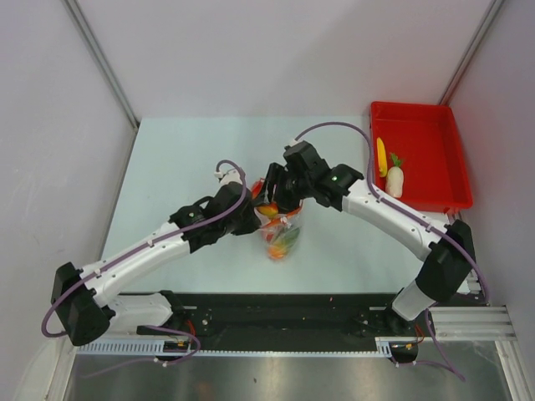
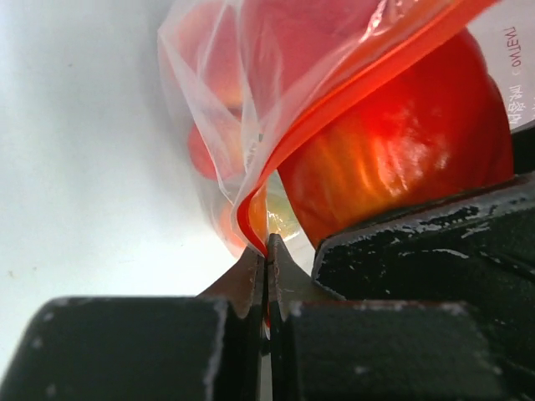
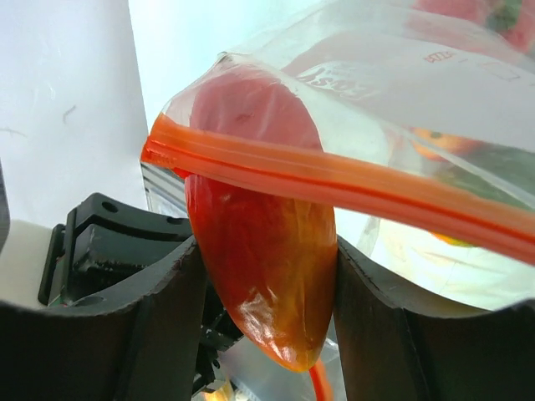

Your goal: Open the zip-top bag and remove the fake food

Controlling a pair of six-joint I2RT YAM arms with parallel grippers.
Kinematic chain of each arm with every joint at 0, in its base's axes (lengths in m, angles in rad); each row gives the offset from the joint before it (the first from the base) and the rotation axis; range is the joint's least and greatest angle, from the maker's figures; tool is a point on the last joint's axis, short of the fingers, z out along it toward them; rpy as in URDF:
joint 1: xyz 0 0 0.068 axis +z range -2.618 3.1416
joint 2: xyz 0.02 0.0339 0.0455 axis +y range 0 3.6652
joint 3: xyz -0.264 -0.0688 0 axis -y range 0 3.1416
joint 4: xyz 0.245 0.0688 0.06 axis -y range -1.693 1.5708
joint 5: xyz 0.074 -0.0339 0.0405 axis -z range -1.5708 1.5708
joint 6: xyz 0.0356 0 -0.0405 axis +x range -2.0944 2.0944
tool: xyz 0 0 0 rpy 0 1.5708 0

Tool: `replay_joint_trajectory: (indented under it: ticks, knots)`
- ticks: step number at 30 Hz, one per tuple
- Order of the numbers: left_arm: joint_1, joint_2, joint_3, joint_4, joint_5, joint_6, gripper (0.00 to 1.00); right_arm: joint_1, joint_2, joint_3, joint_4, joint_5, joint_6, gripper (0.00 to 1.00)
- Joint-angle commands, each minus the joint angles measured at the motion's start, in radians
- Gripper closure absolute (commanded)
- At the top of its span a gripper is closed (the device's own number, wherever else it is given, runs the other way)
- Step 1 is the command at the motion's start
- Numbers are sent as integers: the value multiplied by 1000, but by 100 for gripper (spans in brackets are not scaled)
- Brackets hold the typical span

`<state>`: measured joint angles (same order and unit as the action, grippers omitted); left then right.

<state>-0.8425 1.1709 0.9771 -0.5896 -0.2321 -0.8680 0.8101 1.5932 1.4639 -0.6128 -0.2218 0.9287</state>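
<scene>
The clear zip-top bag lies mid-table with its mouth lifted; orange and green fake food shows inside it. My left gripper is shut on the bag's red-orange zip strip, pinched between the fingertips. My right gripper is at the bag's mouth, shut on a red-orange fake food piece that sits between its fingers, partly out past the zip strip. The same red piece shows in the upper right of the left wrist view. More pieces stay inside the bag.
A rigid red tray stands at the back right, holding a yellow piece and a white radish with a green top. Grey walls close in on the pale table at left, back and right.
</scene>
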Motion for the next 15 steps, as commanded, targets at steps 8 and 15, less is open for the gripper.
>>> replay_joint_trajectory:
  ticks: [8, 15]
  knots:
    - [-38, 50, 32, 123, 109, -60, 100, 1, -38, -10, 278, 130, 175, 87]
    - [-4, 13, -14, 108, 73, -55, 100, -11, -73, -2, 202, -35, 187, 87]
